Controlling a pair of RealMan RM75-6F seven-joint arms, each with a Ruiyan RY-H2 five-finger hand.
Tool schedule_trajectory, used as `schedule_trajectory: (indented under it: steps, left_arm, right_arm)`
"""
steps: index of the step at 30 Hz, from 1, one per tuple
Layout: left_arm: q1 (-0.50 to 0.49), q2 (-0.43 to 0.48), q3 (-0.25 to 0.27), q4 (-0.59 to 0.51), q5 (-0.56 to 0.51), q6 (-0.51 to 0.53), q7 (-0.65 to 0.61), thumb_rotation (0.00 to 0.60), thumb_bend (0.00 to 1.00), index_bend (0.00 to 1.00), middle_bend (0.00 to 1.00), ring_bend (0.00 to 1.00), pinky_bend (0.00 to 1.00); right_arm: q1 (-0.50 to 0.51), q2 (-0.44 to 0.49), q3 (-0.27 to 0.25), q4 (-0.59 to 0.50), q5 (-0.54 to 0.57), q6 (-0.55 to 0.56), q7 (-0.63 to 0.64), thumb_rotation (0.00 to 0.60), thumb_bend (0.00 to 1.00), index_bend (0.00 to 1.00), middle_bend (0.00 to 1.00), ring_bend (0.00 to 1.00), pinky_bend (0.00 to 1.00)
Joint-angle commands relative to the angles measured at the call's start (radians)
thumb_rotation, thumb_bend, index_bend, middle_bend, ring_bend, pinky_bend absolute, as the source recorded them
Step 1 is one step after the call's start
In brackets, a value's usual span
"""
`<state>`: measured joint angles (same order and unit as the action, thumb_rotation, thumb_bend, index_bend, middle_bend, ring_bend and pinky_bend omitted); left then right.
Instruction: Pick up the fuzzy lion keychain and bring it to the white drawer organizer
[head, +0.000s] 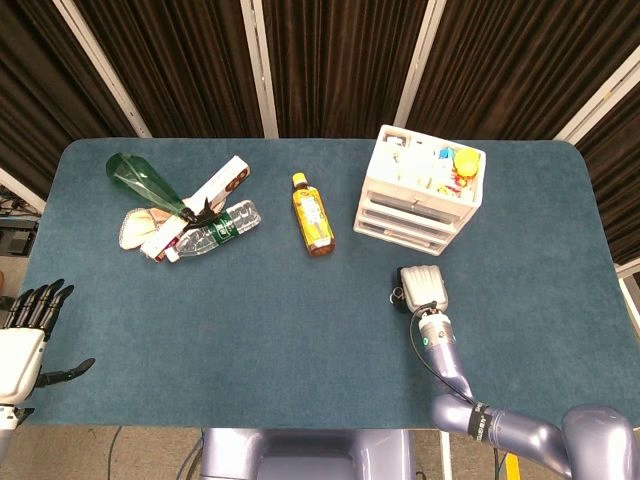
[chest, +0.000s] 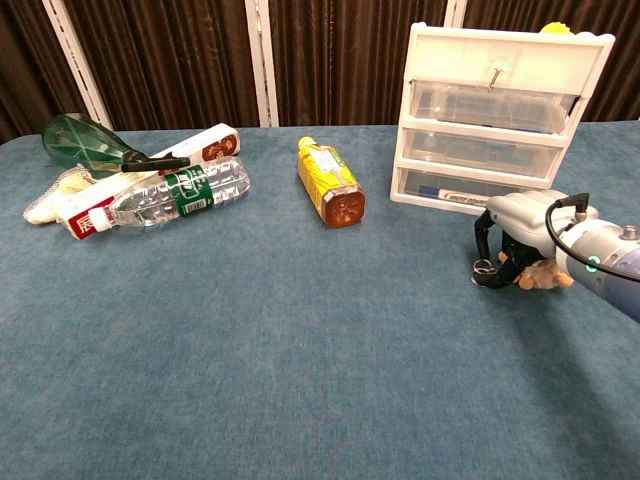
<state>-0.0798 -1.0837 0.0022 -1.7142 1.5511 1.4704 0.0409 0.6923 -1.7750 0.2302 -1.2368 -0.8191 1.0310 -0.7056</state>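
Note:
The fuzzy lion keychain (chest: 546, 278) lies on the blue table just in front of the white drawer organizer (chest: 497, 66); only its tan fur and a metal ring (chest: 483, 267) show. My right hand (chest: 514, 238) sits on top of it with its dark fingers curled down around it. In the head view the right hand (head: 423, 288) covers the keychain, a short way in front of the organizer (head: 421, 190). My left hand (head: 25, 338) hangs off the table's near left corner with its fingers apart, holding nothing.
A yellow bottle (head: 313, 215) lies left of the organizer. At the far left lie a green glass bottle (head: 145, 182), a clear plastic bottle (head: 212, 231), a long box (head: 200, 202) and a beige pouch (head: 133, 225). Small items fill the organizer's top tray (head: 440, 162).

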Motion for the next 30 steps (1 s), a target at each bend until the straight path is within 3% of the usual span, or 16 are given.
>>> schedule_trajectory:
  steps: [1,18,30]
  left_arm:
    - [0.0,0.0,0.0,0.0,0.0,0.0,0.0,0.539,0.03,0.0,0.0,0.0,0.0]
    - [0.0,0.001,0.003,-0.003,0.003,0.001,-0.003,0.536,0.03,0.0,0.0,0.0,0.0]
    - [-0.001,0.002,0.003,-0.005,0.004,0.001,-0.004,0.54,0.03,0.0,0.0,0.0,0.0]
  right_arm:
    - [-0.001,-0.001,-0.002,0.001,-0.005,0.003,0.006,0.6,0.23,0.54,1.0,1.0,1.0]
    - [-0.005,0.008,-0.011,-0.016,-0.02,0.015,0.024,0.6,0.28,0.57,1.0,1.0,1.0]
    - [-0.005,0.009,-0.013,-0.022,-0.019,0.018,0.026,0.6,0.38,0.61,1.0,1.0,1.0]
